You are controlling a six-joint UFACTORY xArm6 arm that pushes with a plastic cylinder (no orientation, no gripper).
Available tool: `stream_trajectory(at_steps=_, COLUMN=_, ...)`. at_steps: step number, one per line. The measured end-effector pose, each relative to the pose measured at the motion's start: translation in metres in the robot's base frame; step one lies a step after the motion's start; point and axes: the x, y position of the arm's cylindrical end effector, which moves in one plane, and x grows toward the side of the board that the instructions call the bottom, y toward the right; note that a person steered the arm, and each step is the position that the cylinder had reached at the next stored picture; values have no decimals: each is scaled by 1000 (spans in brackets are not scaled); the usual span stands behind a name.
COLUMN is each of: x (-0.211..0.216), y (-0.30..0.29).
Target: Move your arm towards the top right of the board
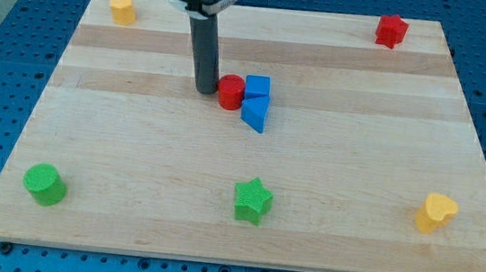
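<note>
My rod comes down from the view's top centre and my tip (205, 89) rests on the wooden board (134, 143), just left of a red cylinder (230, 91), close to or touching it. A blue cube (257, 88) sits right against the red cylinder, and a blue triangular block (255, 114) lies just below the cube. A red star-like block (391, 30) stands near the board's top right corner, far to the right of my tip.
A yellow block (123, 8) is at the top left. A green cylinder (44, 184) is at the bottom left, a green star (252, 200) at the bottom centre, and a yellow heart (436, 212) at the bottom right.
</note>
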Motion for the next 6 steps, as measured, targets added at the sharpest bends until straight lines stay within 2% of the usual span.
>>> stream_trajectory(at_steps=2, x=-98, y=34)
stream_trajectory(at_steps=4, x=-177, y=128)
stream_trajectory(at_steps=6, x=-182, y=174)
